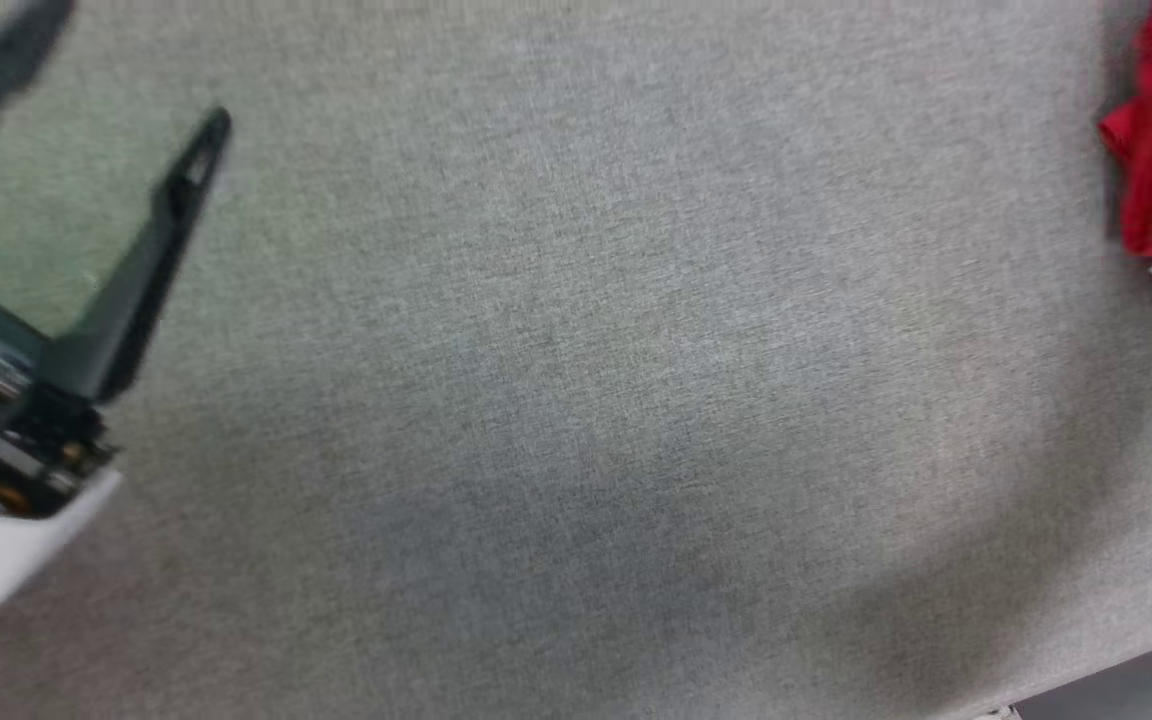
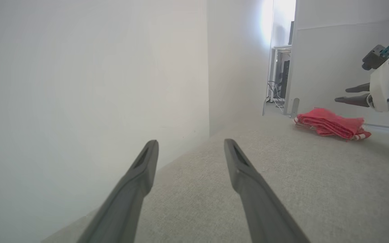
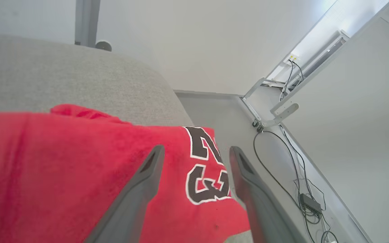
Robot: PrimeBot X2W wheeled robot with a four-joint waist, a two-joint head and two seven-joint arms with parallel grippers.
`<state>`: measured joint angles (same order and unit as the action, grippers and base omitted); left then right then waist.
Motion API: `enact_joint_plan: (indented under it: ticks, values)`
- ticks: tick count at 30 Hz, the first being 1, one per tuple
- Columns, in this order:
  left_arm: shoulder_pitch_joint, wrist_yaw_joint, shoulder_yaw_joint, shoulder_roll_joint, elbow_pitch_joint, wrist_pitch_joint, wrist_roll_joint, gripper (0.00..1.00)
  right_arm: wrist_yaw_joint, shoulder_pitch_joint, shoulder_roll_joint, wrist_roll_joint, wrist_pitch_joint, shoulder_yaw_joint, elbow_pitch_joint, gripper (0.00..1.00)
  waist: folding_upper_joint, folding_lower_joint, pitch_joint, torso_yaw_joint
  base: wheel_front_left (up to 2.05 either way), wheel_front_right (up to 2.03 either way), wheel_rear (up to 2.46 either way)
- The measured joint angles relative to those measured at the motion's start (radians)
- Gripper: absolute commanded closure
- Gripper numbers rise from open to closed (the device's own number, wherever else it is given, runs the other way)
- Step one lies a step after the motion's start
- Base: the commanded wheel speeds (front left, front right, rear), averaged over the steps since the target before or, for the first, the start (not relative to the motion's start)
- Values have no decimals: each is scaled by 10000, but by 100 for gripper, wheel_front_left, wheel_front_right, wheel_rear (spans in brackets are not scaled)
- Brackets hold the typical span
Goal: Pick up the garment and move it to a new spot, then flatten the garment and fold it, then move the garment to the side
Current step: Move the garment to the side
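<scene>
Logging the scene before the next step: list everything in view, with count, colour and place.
garment: one, red with black white-edged numbers, folded, lying near the edge of the padded surface, at the far right of the head view.
padded surface: one, grey fabric, under the garment.
cables: several, black, on the floor beside the padded surface.
wall panels: several, white, around the padded surface.
left hand: one, dark fingers, open, over bare fabric well away from the garment.
right hand: one, dark fingers, open, just above the garment and not gripping it.
</scene>
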<state>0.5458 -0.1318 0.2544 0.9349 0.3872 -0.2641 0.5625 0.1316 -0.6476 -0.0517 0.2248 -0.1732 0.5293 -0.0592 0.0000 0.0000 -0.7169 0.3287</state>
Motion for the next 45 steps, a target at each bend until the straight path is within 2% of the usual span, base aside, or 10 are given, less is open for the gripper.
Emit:
enact_joint_plan:
  ticks: [5, 8, 12, 24, 35, 45]
  values:
    - [-842, 0, 27, -894, -568, 0, -144, 0, 0, 416, 8, 199, 56, -815, -313, 0, 0, 0, 621, -168, 0, 0, 0]
    - [-1423, 0, -301, -1611, -1095, 0, -198, 0, 0, 758, -182, 495, 63, -1778, -802, 0, 0, 0, 1050, -317, 0, 0, 0]
    - [-2351, 2, -727, -2479, -1714, 0, -274, 0, 0, 851, -142, 545, 238, -2575, -1325, 0, 0, 0, 1673, -567, 0, 0, 0]
    - [-4059, 2, -1553, -4529, -3359, 0, -564, 0, 0, 1702, -10, -729, 2286, -3078, -3313, 0, 0, 0, 3469, -1789, 0, 0, 0]
    - [-5507, 2, -2082, -5743, -4247, 0, -980, 0, 0, 2744, 10, -1868, 3582, -4077, -4512, 0, 0, 0, 5237, -2740, 0, 0, 0]
    - [-6193, 2, -2414, -6205, -4328, 0, -1227, 0, 0, 3838, -29, -2978, 4027, -4625, -3944, 0, 0, 0, 6569, -3114, 0, 0, 0]
